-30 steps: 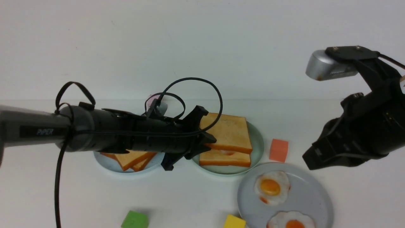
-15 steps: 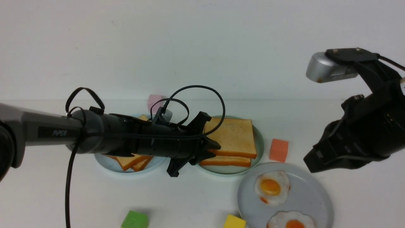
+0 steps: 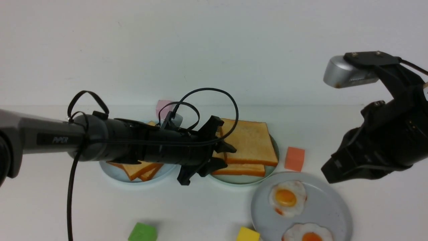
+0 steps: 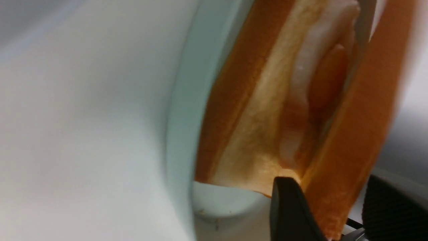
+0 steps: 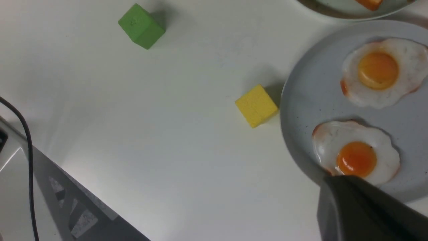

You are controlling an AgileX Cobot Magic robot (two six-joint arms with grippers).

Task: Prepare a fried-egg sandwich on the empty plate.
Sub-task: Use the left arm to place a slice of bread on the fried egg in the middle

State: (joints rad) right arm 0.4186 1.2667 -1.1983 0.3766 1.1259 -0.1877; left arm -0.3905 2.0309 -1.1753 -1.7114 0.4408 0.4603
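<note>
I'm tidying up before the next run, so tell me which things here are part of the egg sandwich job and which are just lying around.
Job: fried-egg sandwich; mint-green plate under it; left tool at the top slice; toast pile; fried eggs on the grey plate.
Lying about: orange block; green block; yellow block; pink block.

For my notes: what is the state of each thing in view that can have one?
left gripper: open, top toast edge between jaws
right gripper: shut
fried-egg sandwich: stacked on mint-green plate
grey speckled plate: holds two fried eggs
pale blue plate: holds toast slices
</note>
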